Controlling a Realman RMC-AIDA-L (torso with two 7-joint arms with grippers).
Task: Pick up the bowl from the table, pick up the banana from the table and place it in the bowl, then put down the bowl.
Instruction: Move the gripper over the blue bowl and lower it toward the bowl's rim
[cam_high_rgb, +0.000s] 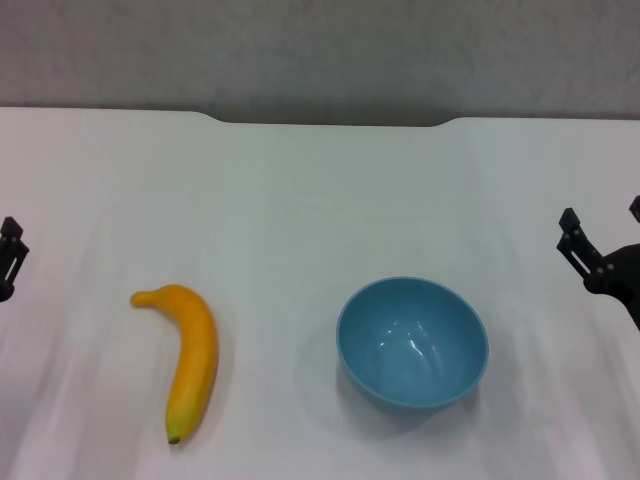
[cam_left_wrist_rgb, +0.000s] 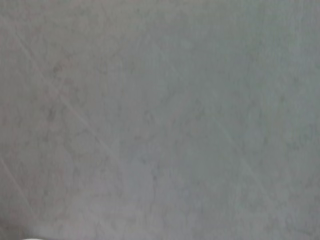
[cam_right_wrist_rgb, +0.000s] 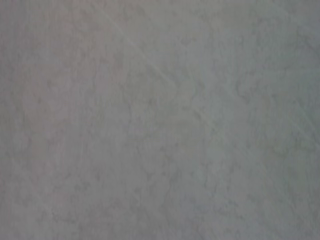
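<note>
Two hands wait at the desk (cam_high_rgb: 300, 200) edges, left hand (cam_high_rgb: 8, 255) and right hand (cam_high_rgb: 600, 255); the right hand's fingers are spread; whether the left hand's are, can't tell. Bowl (cam_high_rgb: 412, 343) sits well inboard of the right hand, banana (cam_high_rgb: 188, 358) near the left. That glossy rim could slip a pinch, and the curved banana might roll.

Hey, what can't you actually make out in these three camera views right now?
- Left hand: cut off by the head view's left edge.
- Right hand: cut off by its right edge.
- Both wrist views: only blurred grey surface; banana and bowl absent.
</note>
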